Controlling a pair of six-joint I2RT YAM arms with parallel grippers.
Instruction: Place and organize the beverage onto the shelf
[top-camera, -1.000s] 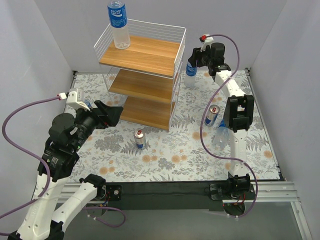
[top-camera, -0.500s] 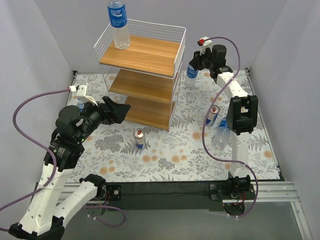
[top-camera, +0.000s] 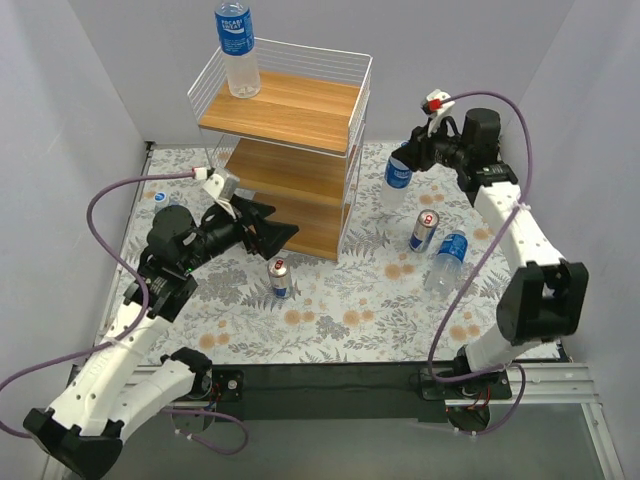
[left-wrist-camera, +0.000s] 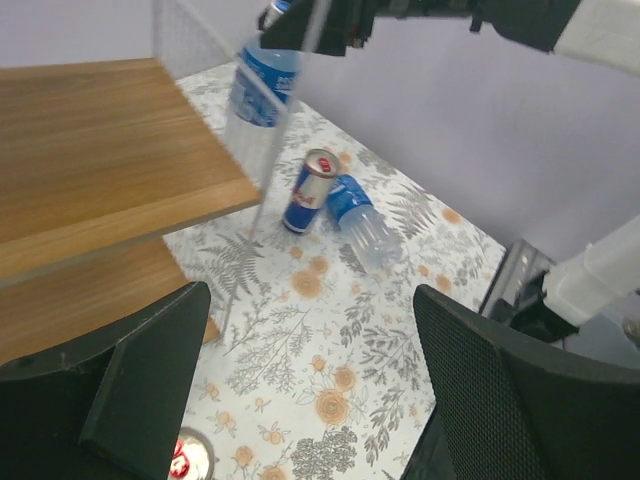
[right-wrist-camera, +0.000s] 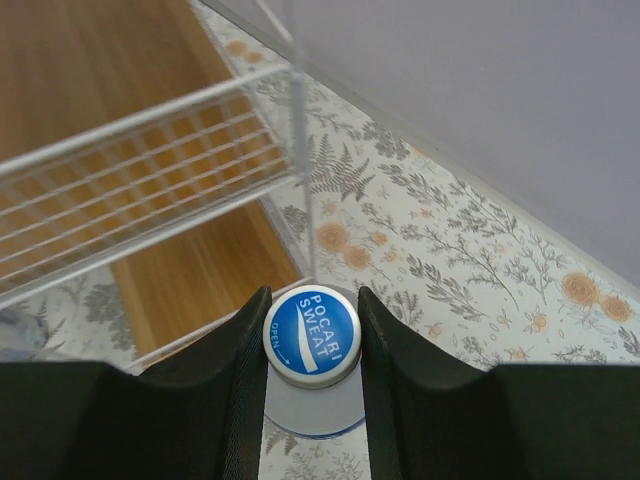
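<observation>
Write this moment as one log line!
right pincer: shut on bottle beside shelf | left pincer: open, empty | second bottle: atop shelf

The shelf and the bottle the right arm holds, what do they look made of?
The shelf: boards look like light wood or laminate, matte, with grain streaks; the frame is thin white wire, probably coated metal. The bottle: clear plastic, see-through body, glossy blue label; its blue cap is likely plastic too.
</observation>
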